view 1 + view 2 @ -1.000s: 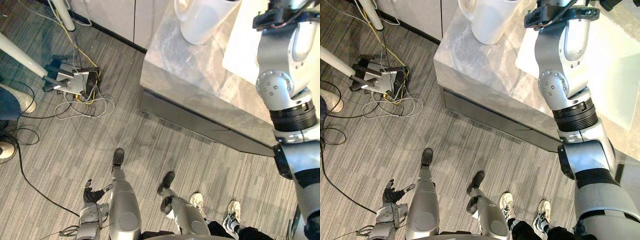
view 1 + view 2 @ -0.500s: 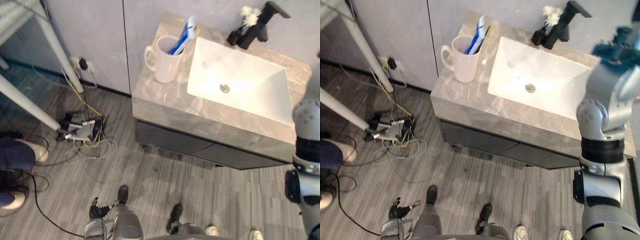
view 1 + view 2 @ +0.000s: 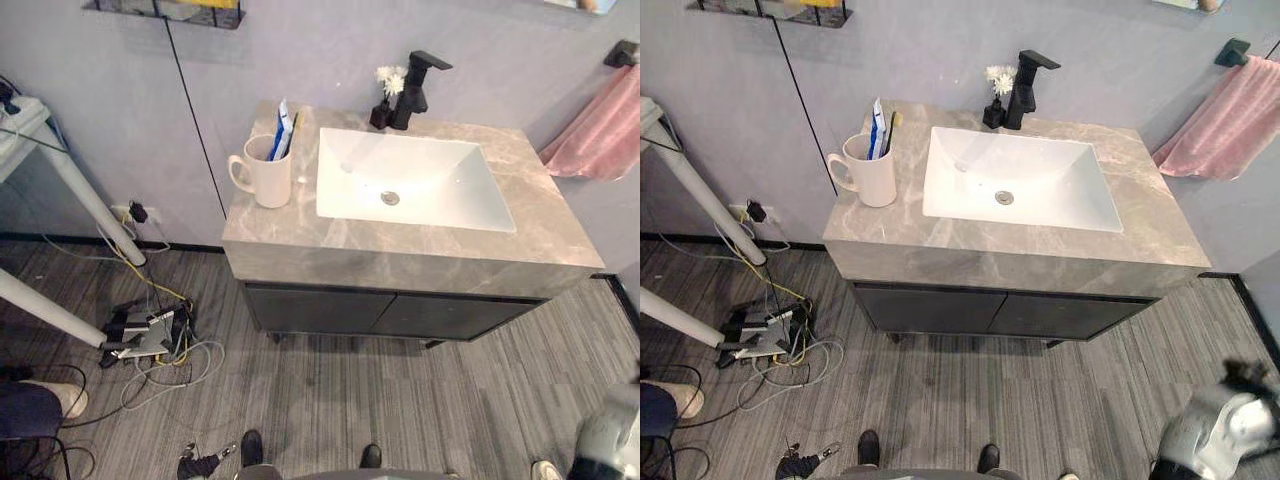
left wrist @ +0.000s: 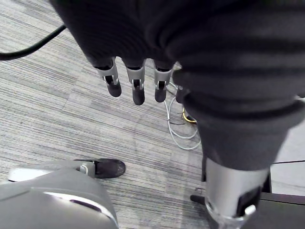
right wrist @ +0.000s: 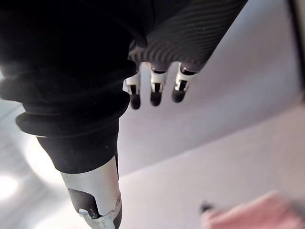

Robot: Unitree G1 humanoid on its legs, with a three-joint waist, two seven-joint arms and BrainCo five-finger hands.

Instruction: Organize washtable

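- Grey wall behind, grey wood-look floor [image 3: 350,400] underneath, and the washtable [image 3: 400,250] sits against that wall: marbled grey top over a dark cabinet [image 3: 380,312].
- On top we've got a white basin [image 3: 450,170] set into the middle, with a black faucet [image 3: 415,85] behind it and a little dark vase [image 3: 383,105] of white flowers just beside the faucet.
- The white mug [image 3: 268,178] stands on the counter just left of the basin, with a blue-and-white tube [image 3: 282,125] and what looks like a toothbrush sticking out of it.
- A pink towel [image 3: 600,140] hangs on the wall to the right, and a tangle of cables [image 3: 150,335] lies on the floor to the left, near a white table leg [image 3: 70,190].
- Our left hand [image 4: 136,88] hangs down over the floor, fingers straight, nothing in it.
- Our right hand [image 5: 155,93] is up facing the wall, fingers loosely extended and also empty.
- Honestly the top looks pretty tidy already, so we'd guess we're either sizing it up or basically done.
- If anything's left, the next move means bringing a hand in over the counter, since both are well away from it right now.
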